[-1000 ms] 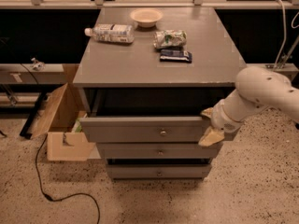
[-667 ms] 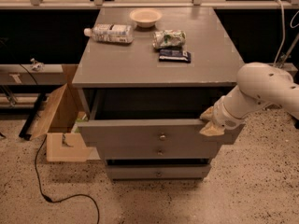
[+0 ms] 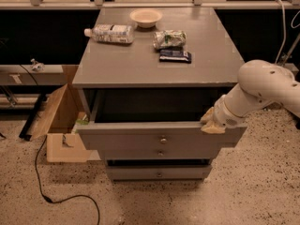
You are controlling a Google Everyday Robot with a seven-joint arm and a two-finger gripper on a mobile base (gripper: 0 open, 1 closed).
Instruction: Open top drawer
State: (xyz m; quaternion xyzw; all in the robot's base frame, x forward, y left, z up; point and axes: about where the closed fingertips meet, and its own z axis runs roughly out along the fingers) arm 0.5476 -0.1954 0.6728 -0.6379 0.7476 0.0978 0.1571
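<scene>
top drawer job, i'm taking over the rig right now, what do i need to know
The gripper is at the top edge of the top drawer, at its right end, not on the knob.
The top drawer is pulled well out from under the tabletop, with its dark inside exposed.
Done: the drawer looks open.
Left: probably only to let go and back the arm away.

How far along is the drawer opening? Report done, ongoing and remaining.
Done: the top drawer stands well out from under the tabletop, its dark inside exposed. In hand: the gripper sits at the right end of its front edge. Left: probably only a last pull, if any, then withdrawing.
</scene>
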